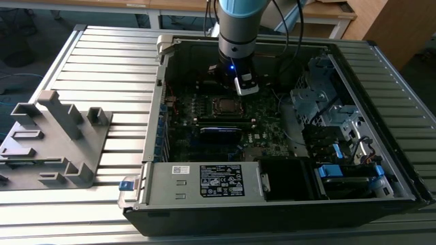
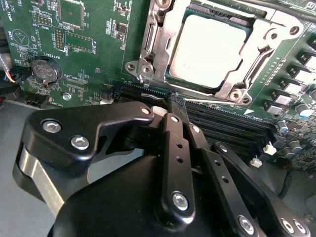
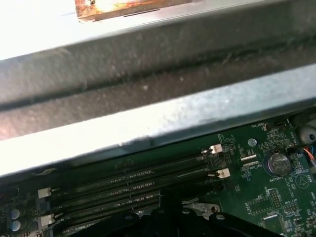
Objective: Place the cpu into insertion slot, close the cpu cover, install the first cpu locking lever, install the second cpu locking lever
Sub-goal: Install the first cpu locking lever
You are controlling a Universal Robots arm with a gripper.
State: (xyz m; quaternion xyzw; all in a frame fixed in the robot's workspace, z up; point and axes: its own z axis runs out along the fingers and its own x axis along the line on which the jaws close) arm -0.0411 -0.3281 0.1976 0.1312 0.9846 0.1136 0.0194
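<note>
Second wrist view: 1 cpu framed by 1 cpu cover; 1 gripper pinched closed, holding nothing.

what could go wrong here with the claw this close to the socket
The claw is right at the memory slots beside the cpu cover; a slip might scrape the motherboard or snag a slot latch.
The cpu lies exposed in the cover's window; a stray touch could scratch it.

Workshop — slatted bench, opened computer case
</note>
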